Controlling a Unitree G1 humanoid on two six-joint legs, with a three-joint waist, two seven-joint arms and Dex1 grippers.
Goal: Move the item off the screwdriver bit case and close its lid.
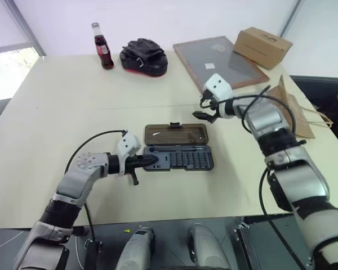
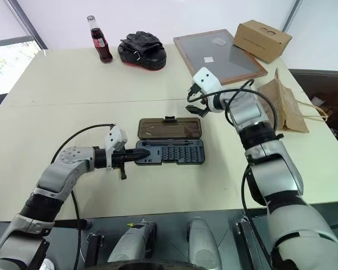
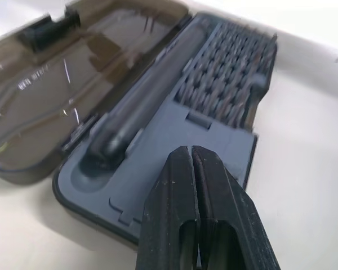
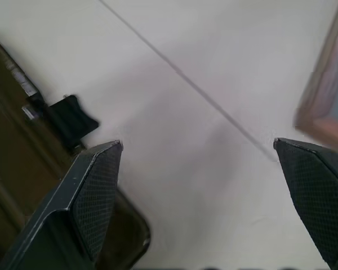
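Over case left end, left gripper closed, right gripper wide open beyond lid

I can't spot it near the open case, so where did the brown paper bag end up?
In the head views the paper bag sits near the table's right edge, beside the robot's right arm, just in front of the cardboard box and framed grey board.
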